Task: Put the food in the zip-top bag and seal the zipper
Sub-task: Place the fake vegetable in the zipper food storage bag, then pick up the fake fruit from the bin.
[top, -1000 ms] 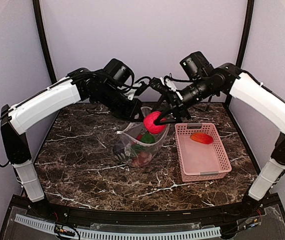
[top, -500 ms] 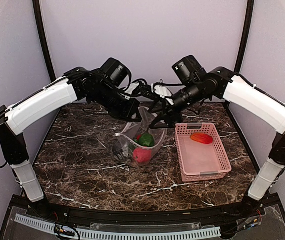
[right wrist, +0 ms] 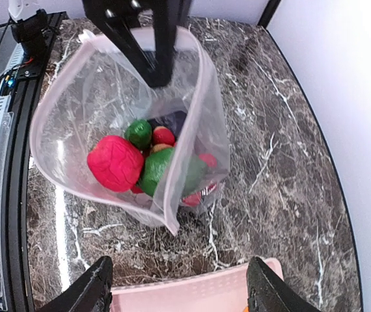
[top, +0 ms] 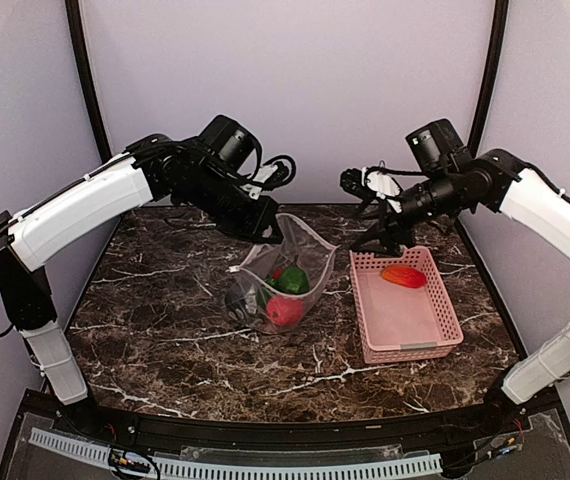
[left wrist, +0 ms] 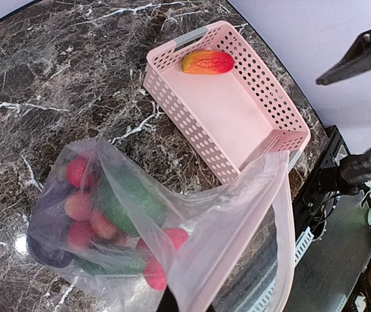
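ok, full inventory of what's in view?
table: one, dark marble, under everything
basket: one, pink, right of the bag
bag: one, clear, mid-table, mouth held up and open
food: several, red, green, dark purple, inside the bag
orange-red piece: one, at the basket's far end
left tool: black, shut on the bag's rim
right tool: black, open, empty, above the basket's far edge
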`<state>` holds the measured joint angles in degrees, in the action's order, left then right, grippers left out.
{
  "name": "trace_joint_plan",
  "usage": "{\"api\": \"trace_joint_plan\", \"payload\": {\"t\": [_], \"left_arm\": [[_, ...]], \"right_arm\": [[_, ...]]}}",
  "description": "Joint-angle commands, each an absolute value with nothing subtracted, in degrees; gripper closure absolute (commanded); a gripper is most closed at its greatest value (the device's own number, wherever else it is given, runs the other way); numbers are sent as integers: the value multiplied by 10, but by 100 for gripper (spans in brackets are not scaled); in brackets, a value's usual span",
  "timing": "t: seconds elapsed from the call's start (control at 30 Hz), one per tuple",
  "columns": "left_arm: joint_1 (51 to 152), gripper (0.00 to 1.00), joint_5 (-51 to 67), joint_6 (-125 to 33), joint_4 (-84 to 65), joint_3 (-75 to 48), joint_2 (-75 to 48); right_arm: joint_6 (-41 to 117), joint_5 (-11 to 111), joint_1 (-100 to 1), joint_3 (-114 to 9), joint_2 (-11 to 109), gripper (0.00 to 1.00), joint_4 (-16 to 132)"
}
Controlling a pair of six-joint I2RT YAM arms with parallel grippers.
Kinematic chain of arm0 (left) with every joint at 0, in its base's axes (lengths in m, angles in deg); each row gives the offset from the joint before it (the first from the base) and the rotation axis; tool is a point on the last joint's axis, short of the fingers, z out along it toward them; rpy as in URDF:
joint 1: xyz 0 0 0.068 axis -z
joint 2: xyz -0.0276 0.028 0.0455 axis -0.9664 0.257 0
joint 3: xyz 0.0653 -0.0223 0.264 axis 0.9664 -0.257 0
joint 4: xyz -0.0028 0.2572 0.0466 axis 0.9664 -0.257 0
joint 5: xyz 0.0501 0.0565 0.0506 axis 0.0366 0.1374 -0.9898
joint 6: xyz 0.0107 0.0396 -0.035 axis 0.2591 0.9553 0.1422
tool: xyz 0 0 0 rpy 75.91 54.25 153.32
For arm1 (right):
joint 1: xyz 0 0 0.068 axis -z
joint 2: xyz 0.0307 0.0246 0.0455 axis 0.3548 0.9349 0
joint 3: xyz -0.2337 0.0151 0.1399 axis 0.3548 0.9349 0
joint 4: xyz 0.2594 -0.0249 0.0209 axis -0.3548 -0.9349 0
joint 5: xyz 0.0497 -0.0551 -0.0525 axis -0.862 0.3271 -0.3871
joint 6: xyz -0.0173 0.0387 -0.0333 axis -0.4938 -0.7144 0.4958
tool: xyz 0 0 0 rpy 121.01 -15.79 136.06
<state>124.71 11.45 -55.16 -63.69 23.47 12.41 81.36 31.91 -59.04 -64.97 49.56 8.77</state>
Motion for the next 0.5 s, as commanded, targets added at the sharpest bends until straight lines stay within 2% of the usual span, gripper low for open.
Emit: {"api": "trace_joint_plan", "payload": {"t": [0.0, 0.13, 0.47], "left_arm": [[1242, 99, 123, -546, -637, 228, 100], [1242, 99, 126, -545, -638, 229, 105], [1239, 99, 143, -539, -630, 233, 112]], "right_arm": [[811, 288, -529, -577, 466, 33, 105], [795, 248, -454, -520, 457, 33, 125], [790, 332, -371, -492, 515, 35, 120]]}}
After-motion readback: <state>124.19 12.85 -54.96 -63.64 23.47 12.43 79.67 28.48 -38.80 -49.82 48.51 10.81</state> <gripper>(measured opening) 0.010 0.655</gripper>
